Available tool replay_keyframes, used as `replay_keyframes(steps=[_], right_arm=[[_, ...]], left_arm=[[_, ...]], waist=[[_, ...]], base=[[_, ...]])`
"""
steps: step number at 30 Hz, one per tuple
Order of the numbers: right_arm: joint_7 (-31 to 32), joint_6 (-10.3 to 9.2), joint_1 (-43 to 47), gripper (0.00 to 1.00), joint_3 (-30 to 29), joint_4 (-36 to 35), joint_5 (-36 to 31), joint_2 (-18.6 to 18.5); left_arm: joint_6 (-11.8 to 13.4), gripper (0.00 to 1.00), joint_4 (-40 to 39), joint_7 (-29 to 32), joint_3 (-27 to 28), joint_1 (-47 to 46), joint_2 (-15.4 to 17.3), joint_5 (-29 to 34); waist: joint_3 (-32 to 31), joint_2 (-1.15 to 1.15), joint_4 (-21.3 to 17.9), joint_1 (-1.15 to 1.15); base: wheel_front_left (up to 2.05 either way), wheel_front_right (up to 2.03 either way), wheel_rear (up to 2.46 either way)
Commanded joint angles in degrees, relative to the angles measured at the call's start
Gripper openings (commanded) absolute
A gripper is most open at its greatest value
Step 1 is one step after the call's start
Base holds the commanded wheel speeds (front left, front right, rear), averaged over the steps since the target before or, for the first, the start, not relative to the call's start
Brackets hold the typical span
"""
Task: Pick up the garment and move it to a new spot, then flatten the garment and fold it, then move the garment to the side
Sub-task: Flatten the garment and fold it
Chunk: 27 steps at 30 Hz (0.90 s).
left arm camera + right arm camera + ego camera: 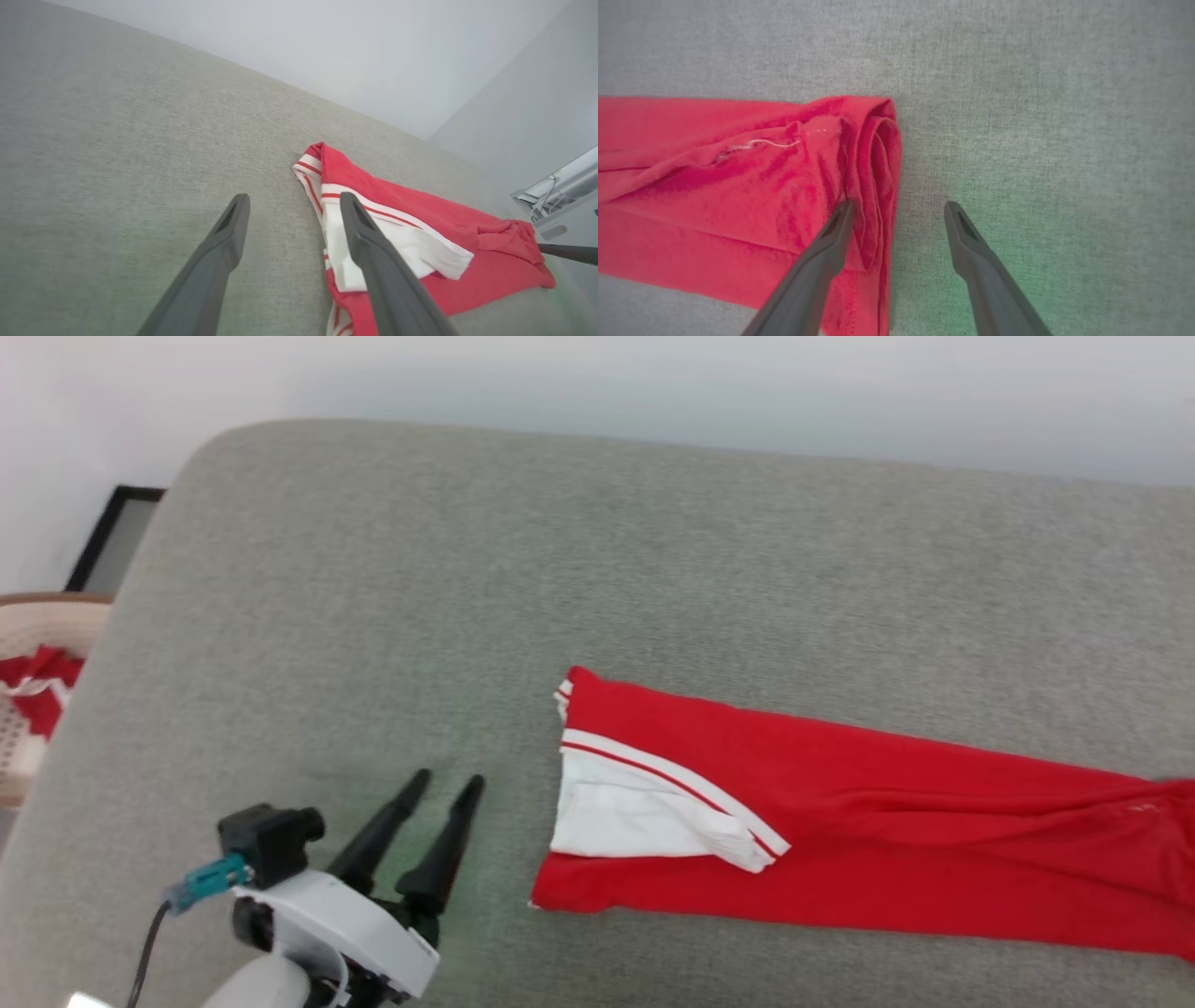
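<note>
Okay, head view: garment (887, 821) folded into a long red strip with a white sleeve on top, lying flat on the grey surface (467, 569), just right of the left gripper (450, 782). That gripper's fingers are apart and empty, not touching the cloth. Basket (37, 616) at the left edge holds a red-white cloth (37, 695). Left wrist view: left gripper (293, 198) spread, one finger in front of the sleeve end. Right wrist view: right gripper (900, 205) spread, one finger over the garment's (714, 186) bunched end, contact unclear.
</note>
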Motion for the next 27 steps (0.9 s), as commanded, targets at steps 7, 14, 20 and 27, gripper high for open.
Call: replay_keyframes(steps=[7,14,20,27], right_arm=[[6.78,-0.03,-2.06,1.00,-1.08,1.80,0.77,3.62],[13.34,-0.04,-4.03,1.00,-1.15,4.22,-2.11,7.24],[14.90,-0.04,-5.34,1.00,-0.73,6.11,-6.38,11.13],[11.54,0.00,-8.36,0.00,-2.16,4.85,-10.04,14.52]], left_arm=[[3.24,1.00,1.38,0.05,14.36,4.10,-6.12,20.37],[2.11,1.00,-0.01,0.05,21.53,6.29,-10.09,35.59],[0.65,1.00,1.48,0.05,24.26,6.78,-12.61,40.03],[-0.98,1.00,2.04,0.05,27.88,7.38,-14.37,43.63]], waist=[[-0.01,0.00,1.99,0.00],[-0.16,0.00,1.00,0.00],[0.21,0.00,0.16,0.00],[1.30,0.00,-1.93,0.00]], base=[[0.00,0.00,0.00],[0.00,0.00,0.00],[0.00,0.00,0.00],[0.00,0.00,0.00]])
